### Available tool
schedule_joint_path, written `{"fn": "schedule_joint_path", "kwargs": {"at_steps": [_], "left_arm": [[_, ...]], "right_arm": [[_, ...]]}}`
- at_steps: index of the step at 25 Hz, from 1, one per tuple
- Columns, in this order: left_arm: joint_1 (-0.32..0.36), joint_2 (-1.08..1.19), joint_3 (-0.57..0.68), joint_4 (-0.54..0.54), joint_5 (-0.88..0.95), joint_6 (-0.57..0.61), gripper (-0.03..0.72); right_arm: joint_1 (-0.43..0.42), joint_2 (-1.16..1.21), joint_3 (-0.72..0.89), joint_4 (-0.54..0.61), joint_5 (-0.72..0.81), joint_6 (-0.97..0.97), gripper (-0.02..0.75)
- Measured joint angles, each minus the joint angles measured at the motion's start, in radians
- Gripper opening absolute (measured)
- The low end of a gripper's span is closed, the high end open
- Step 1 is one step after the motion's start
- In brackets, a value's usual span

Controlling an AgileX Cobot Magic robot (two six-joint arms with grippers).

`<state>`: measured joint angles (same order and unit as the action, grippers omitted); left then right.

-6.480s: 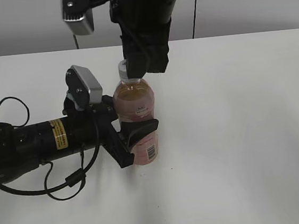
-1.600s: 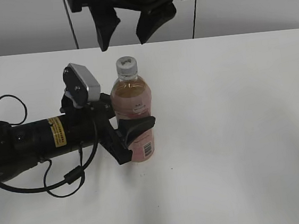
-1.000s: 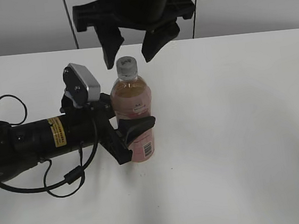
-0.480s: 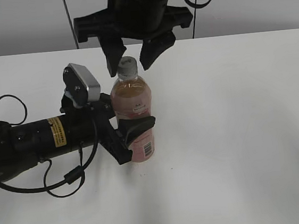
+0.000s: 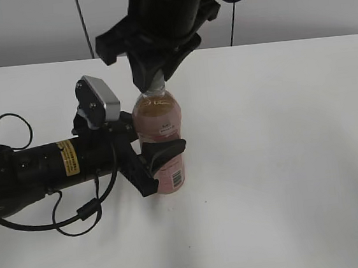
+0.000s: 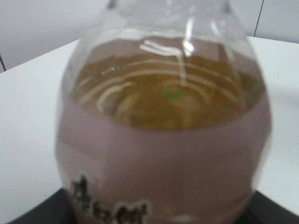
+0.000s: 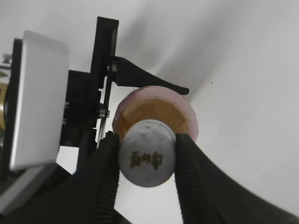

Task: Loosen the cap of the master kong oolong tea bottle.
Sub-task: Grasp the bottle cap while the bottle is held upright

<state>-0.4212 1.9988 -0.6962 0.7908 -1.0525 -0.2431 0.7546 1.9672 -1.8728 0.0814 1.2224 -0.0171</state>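
Master kong oolong tea bottle (image 5: 161,142) upright on white table (image 5: 284,161), left of centre in ext. view. Amber tea up to shoulder, pink-and-white label lower down, barcode facing camera near base.

Left gripper (image 5: 152,156) in from the left, lying low and horizontal, clamped round bottle at label height; one black finger (image 5: 165,151) curved across the front of the label, the other behind, mostly hidden. Left wrist view: bottle (image 6: 163,130) fills nearly the whole frame, v. close and blurred, tea line and pink label w/ dark characters at bottom edge; gripper's dark edge just visible along the bottom corners.

Right gripper (image 5: 154,79) down from above, directly over bottle neck, covering the cap in ext. view. Right wrist view, looking straight down: cap (image 7: 147,158) round, whitish, dark print on top, sitting between the two black fingers (image 7: 100,172), both touching its ribbed side, left and right. Pinched on cap, no gap visible either side. Bottle shoulder (image 7: 182,116) showing pink below and around the cap. Left arm's silver wrist camera housing (image 7: 39,98) and black jaw frame off to the left of the bottle in same view.

Black cable (image 5: 78,215) looping on table beside left arm.
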Motion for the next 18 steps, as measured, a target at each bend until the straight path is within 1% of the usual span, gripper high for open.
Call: {"fn": "schedule_joint_path", "kwargs": {"at_steps": [3, 7, 9, 12, 18], "left_arm": [[0.0, 0.0, 0.0, -0.001, 0.0, 0.0, 0.385], [0.0, 0.0, 0.0, -0.003, 0.0, -0.003, 0.385], [0.0, 0.0, 0.0, -0.003, 0.0, -0.004, 0.385], [0.0, 0.0, 0.0, -0.003, 0.0, -0.004, 0.385], [0.0, 0.0, 0.0, -0.003, 0.001, -0.005, 0.385]], "right_arm": [[0.0, 0.0, 0.0, -0.001, -0.003, -0.303, 0.273], [0.0, -0.002, 0.0, -0.001, -0.005, -0.762, 0.273], [0.0, -0.002, 0.0, -0.002, -0.005, -0.916, 0.273], [0.0, -0.002, 0.0, -0.002, -0.005, -0.992, 0.273], [0.0, -0.008, 0.0, -0.002, -0.004, -1.032, 0.273]]}}
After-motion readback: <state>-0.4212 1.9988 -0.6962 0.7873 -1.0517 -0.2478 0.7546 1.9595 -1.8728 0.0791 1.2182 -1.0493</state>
